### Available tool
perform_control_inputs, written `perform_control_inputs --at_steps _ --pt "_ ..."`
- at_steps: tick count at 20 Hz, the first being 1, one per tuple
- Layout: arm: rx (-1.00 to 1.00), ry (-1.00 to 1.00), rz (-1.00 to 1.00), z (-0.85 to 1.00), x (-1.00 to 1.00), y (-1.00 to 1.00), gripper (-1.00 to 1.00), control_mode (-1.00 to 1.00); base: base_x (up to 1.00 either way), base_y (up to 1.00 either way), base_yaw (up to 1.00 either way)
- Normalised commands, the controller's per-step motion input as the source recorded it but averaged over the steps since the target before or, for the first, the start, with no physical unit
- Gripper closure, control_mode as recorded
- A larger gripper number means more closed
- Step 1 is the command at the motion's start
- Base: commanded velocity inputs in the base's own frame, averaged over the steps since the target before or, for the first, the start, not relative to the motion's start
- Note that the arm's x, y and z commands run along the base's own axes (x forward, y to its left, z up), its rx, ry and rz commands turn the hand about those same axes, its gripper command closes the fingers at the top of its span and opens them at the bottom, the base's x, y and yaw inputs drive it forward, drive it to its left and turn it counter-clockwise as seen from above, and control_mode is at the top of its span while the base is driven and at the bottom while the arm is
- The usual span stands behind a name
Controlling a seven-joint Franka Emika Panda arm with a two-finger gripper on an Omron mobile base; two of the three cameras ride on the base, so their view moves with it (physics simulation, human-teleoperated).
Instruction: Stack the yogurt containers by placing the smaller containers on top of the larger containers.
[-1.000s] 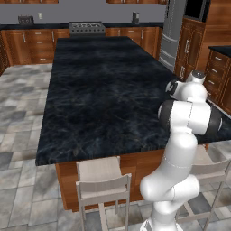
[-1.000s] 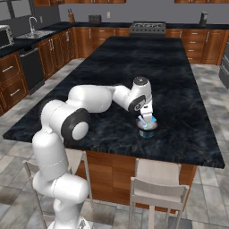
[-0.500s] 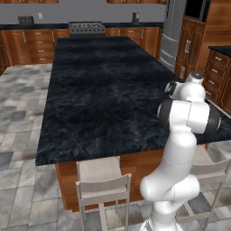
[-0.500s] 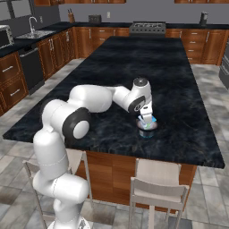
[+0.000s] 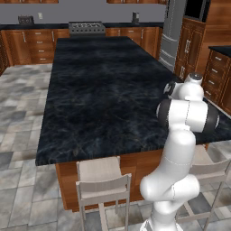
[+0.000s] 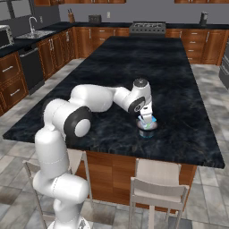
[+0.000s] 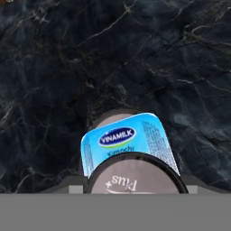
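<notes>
In the right base view my gripper (image 6: 145, 116) points down near the counter's front edge, right over a small squarish tub with a light-blue top (image 6: 148, 121). That tub stands directly above a wider round grey container (image 6: 146, 131). The hand view has the blue-topped tub (image 7: 126, 143) in the middle, with a grey rounded edge behind it. A round grey lid marked "Plus" (image 7: 135, 177) lies nearer the camera and covers the tub's near edge. It hides my fingertips, so I cannot make out how the jaws stand.
The dark marble island counter (image 6: 134, 67) stretches far ahead. Two stools (image 6: 159, 183) stand below its near edge. My arm (image 5: 185, 113) rises at the counter's right side in the left base view. Wooden cabinets and a stove (image 6: 145, 27) line the back wall.
</notes>
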Motion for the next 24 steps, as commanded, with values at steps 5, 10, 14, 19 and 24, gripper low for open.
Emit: perform_control_inputs --at_steps 5,10,14,19,24 --pt "0.00 0.00 0.00 -0.05 0.08 -0.07 1.00 -1.00 0.00 0.00 0.00" --pt "0.00 0.00 0.00 -0.07 0.06 -0.06 1.00 -1.00 0.00 0.00 0.00" --pt "0.00 0.00 0.00 -0.07 0.06 -0.02 1.00 -1.00 0.00 0.00 0.00" --pt "0.00 0.00 0.00 -0.06 0.08 -0.01 1.00 -1.00 0.00 0.00 0.00" --pt "0.00 0.00 0.00 -0.03 0.04 0.00 1.00 -1.00 0.00 0.00 0.00"
